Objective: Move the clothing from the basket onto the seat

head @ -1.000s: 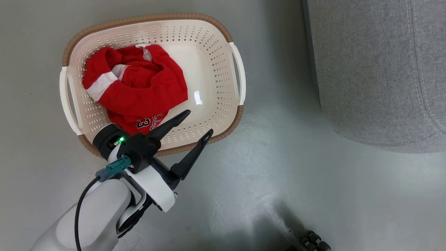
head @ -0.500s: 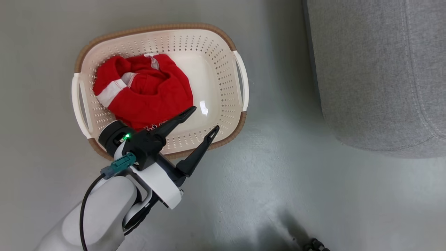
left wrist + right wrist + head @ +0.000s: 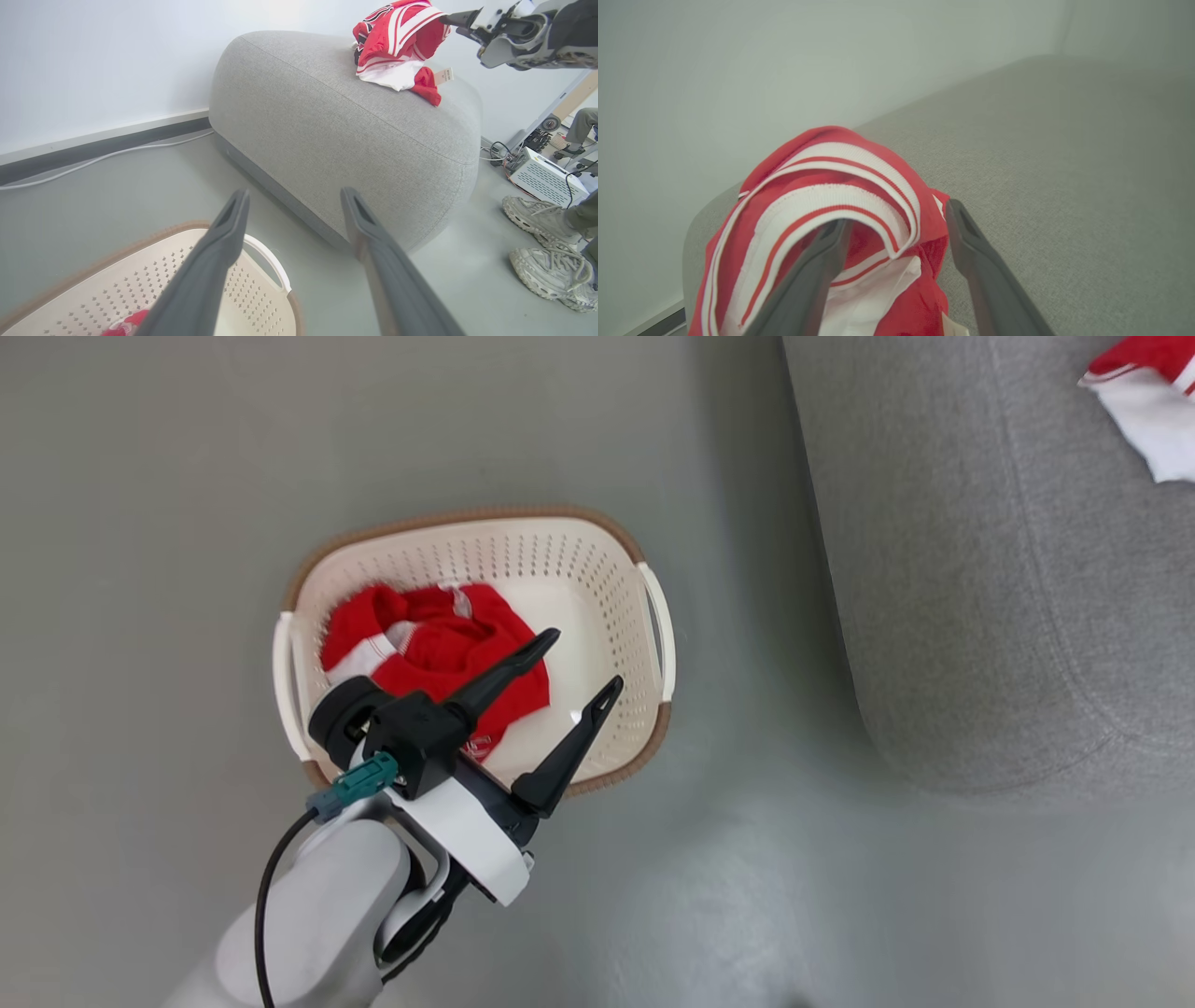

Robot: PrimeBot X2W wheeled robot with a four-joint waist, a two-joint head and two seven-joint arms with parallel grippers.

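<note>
Risen over the basket [image 3: 616, 607], left gripper [image 3: 583, 660] gapes empty; right gripper [image 3: 896, 214] gapes by clothing [image 3: 840, 186].

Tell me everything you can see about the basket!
The basket is an oval, cream-coloured tub that looks like plastic, with lots of little holes in its sides, a brown woven-look rim and a white handle at each end. It stands upright on the grey floor, apart from the grey seat. A crumpled red garment lies in its left half; the right half of the bottom is bare and shiny. The open left pincer hangs over its near edge.
</note>
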